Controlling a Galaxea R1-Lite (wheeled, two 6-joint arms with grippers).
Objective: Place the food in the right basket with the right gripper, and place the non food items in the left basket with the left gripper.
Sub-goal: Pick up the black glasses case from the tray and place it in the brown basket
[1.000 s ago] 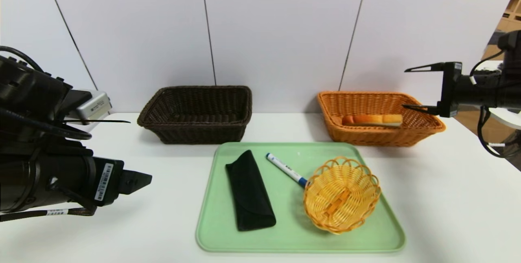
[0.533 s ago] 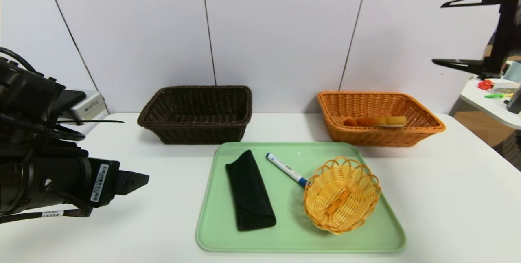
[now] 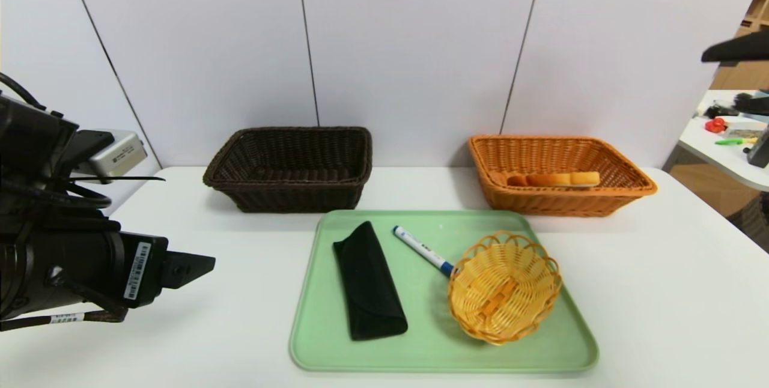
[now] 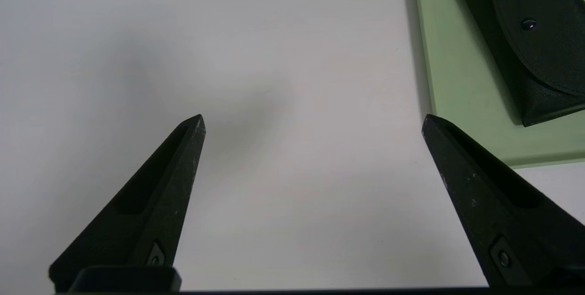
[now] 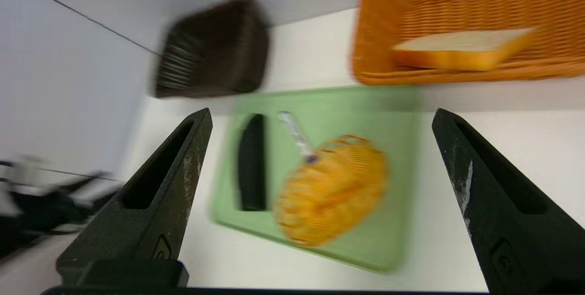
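White table (image 3: 649, 292) carrying a green tray (image 3: 432, 352) at its near middle. Beyond it, far left, a dark brown basket (image 3: 288, 193); far right, an orange basket (image 3: 565, 200) with the bread slice (image 3: 559, 179) inside. On the tray, left to right: a black pouch (image 3: 369, 286), a marker (image 3: 420, 248), a round yellow basket (image 3: 504, 292). The left end effector (image 4: 313, 121), above the table left of the tray, and the right end effector (image 5: 322, 117), raised at far right, are wide open and empty.

Three baskets (image 3: 288, 196) — one tray (image 3: 432, 352), bread slice (image 3: 559, 179), pouch (image 3: 369, 286) and marker (image 3: 420, 248) each.
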